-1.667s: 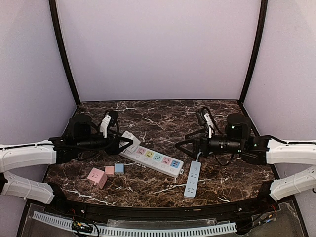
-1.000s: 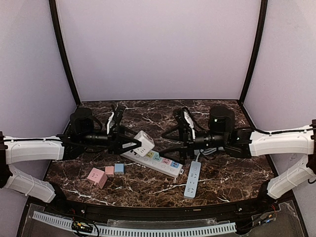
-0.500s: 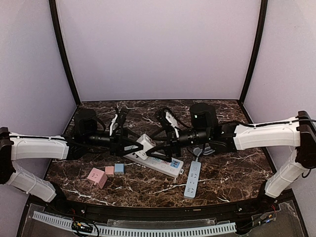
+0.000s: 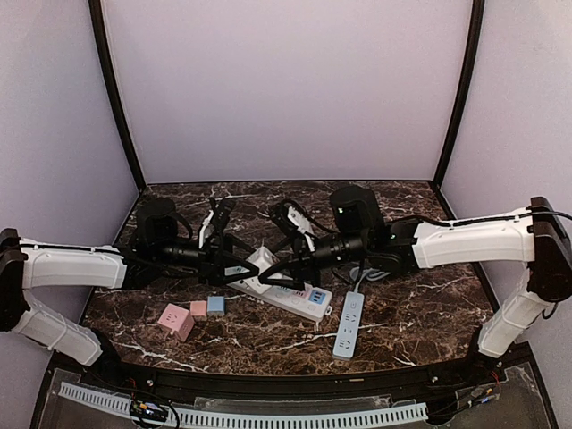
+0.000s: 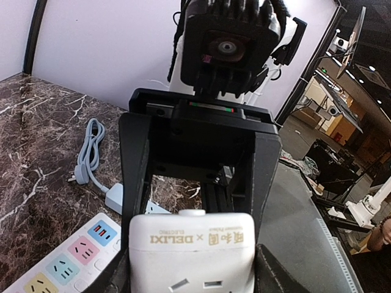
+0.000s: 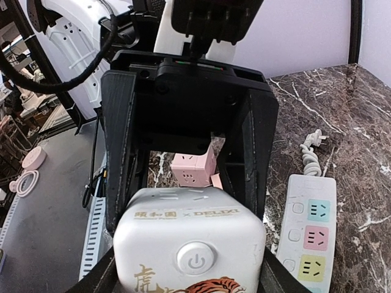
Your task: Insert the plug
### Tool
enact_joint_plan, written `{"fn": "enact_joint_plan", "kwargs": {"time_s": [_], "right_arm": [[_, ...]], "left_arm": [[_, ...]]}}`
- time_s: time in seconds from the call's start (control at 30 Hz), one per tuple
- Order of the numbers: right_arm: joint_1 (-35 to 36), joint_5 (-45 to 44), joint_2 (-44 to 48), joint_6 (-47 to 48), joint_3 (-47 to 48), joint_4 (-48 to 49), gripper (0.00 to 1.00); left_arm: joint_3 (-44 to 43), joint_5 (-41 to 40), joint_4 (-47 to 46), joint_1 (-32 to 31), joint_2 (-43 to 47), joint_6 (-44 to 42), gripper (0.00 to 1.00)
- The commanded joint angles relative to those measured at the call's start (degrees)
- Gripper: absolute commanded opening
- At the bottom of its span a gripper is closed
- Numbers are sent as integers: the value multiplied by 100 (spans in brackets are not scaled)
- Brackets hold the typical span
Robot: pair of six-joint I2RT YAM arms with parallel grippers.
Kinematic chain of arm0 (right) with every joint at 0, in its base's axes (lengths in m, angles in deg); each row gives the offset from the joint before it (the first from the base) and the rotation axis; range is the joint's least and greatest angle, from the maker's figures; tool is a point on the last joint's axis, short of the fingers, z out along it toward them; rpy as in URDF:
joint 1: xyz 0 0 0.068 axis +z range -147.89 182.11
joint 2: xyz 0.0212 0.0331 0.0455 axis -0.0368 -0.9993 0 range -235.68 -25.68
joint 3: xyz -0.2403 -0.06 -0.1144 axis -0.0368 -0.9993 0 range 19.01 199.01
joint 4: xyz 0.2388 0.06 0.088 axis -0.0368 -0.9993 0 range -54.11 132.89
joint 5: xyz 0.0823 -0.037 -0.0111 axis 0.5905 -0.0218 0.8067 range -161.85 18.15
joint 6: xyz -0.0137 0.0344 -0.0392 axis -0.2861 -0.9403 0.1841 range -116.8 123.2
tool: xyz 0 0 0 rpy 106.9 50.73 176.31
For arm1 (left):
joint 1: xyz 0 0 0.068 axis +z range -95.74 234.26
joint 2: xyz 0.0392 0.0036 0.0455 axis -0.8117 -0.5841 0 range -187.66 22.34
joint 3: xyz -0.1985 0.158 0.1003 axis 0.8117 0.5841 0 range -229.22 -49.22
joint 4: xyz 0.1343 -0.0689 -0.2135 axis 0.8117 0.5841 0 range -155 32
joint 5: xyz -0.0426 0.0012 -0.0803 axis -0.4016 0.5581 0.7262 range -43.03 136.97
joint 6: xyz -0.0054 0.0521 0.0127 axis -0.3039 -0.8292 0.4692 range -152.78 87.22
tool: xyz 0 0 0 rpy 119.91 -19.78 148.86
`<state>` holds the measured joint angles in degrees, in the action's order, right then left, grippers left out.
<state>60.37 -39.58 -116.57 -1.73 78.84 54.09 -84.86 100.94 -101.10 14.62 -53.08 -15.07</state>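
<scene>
A white cube socket (image 4: 259, 263) hangs above the left end of the multicolour power strip (image 4: 295, 295). My left gripper (image 5: 192, 271) is shut on its sides, with the DELIXI print facing up. From the opposite side my right gripper (image 6: 189, 271) is closed on the same cube (image 6: 189, 235), its fingers (image 5: 137, 159) framing it in the left wrist view. The power button faces the right wrist camera. A white plug (image 6: 314, 140) on a coiled cord lies by the strip's end (image 6: 311, 232). A grey-blue plug (image 5: 77, 176) and cord lie further off.
A light blue power strip (image 4: 349, 323) lies at the front right. A pink cube socket (image 4: 175, 320), a small pink one (image 4: 197, 308) and a small blue one (image 4: 215, 304) sit at the front left. Both arms meet over the table's middle.
The left gripper carried the white cube toward the table's middle and held it there. The right arm swung left to meet it and its jaws closed onto the cube.
</scene>
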Motion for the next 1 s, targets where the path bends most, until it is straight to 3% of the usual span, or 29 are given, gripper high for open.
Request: {"fn": "enact_joint_plan", "kwargs": {"time_s": [0.0, 0.1, 0.13, 0.2, 0.33, 0.57, 0.8, 0.97], "right_arm": [[124, 120, -87, 70, 169, 19, 29], [132, -55, -91, 51, 207, -84, 13], [133, -176, -99, 53, 223, -141, 8], [132, -401, -106, 46, 254, -279, 0], [133, -752, -83, 53, 265, -473, 0], [133, -1376, -31, 16, 337, -780, 0], [132, -3019, -116, -522, 616, -1621, 0], [140, -3567, 32, -553, 454, -2049, 0]], "left_arm": [[-127, -85, -147, -21, -15, -141, 39], [-134, -269, 6, -22, -40, -246, 53], [-135, -342, 107, -20, -46, -292, 66], [-125, -634, 274, -20, 1, -381, 82], [8, -1030, 452, -22, 188, -495, 98], [236, -1846, 886, -18, 620, -716, 99], [561, -3276, 1256, -19, 937, -766, 99], [642, -3789, 1429, -26, 739, -750, 98]]}}
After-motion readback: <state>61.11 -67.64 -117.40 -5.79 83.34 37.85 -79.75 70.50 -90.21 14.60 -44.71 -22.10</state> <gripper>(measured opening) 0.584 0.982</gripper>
